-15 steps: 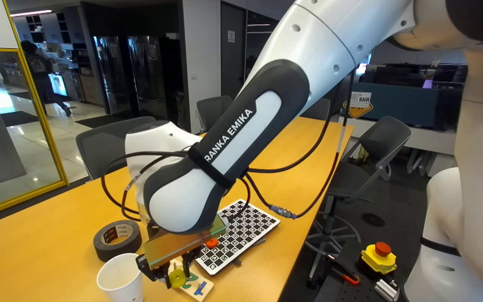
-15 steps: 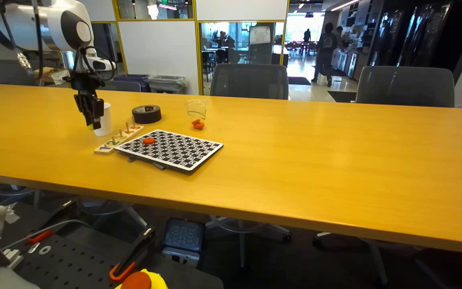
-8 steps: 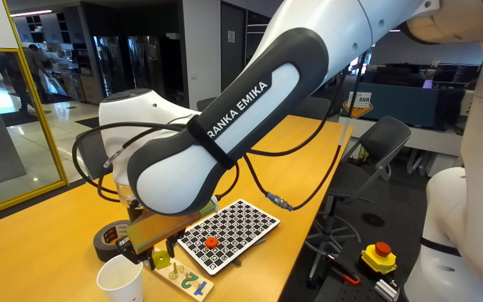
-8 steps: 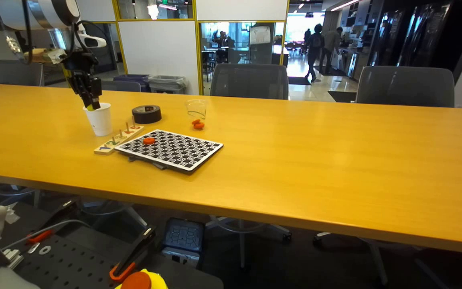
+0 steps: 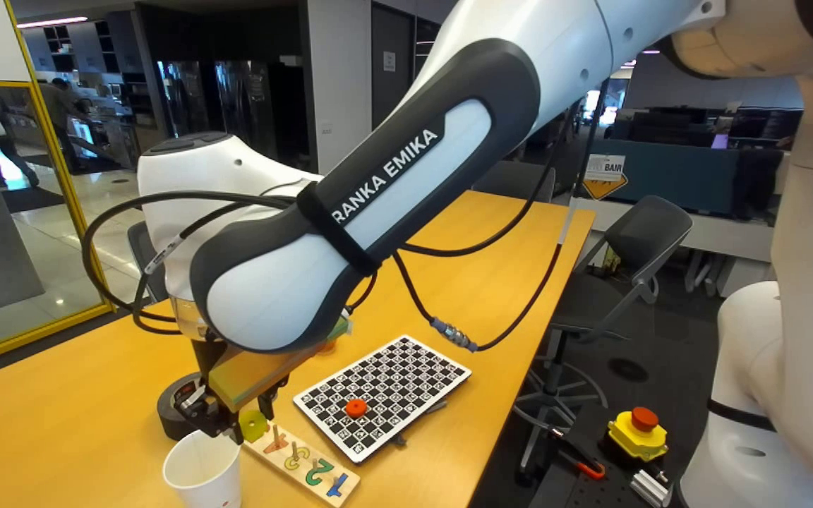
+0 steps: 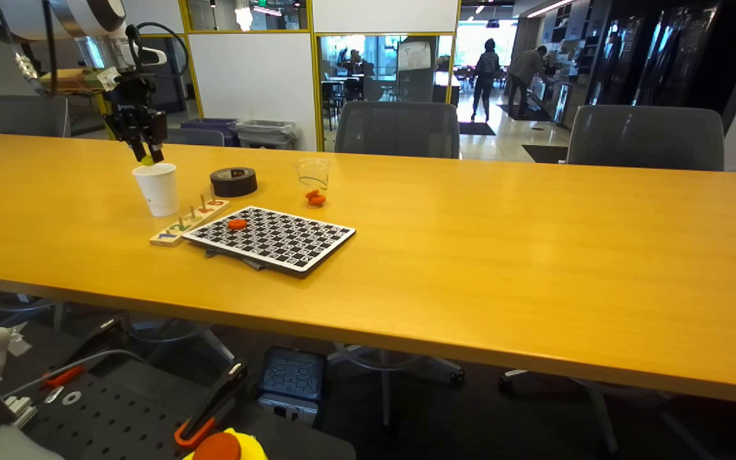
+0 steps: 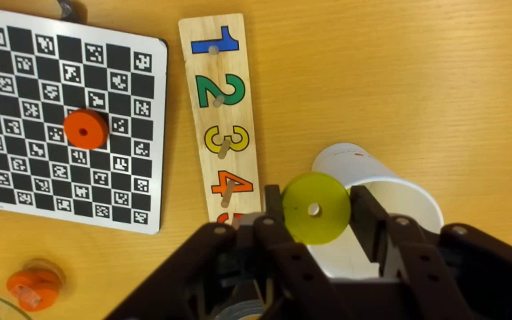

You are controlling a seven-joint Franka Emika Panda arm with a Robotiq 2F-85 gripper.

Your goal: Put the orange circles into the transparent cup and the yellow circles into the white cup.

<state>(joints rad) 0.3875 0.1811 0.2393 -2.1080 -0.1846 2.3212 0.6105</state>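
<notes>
My gripper (image 7: 314,206) is shut on a yellow circle (image 7: 316,231), held by its edges between the fingertips. In an exterior view the yellow circle (image 6: 147,161) is just above the rim of the upright white cup (image 6: 158,191). In the wrist view it overlaps the left part of the mouth of the white cup (image 7: 349,164). One orange circle (image 7: 86,129) lies on the checkerboard, also seen in both exterior views (image 5: 356,408) (image 6: 237,224). The transparent cup (image 6: 314,171) stands farther back with orange circles (image 6: 315,199) in its bottom; the arm mostly hides it in an exterior view.
A wooden number board (image 7: 220,120) with upright pegs lies between the white cup and the checkerboard (image 7: 38,178). A black tape roll (image 6: 234,183) lies close to the white cup. Chairs stand behind the table (image 6: 502,255).
My gripper has risen with the yellow circle, from low beside the white cup to rim height or above, and shifted toward the tape roll side. Cups and orange circles have not moved.
</notes>
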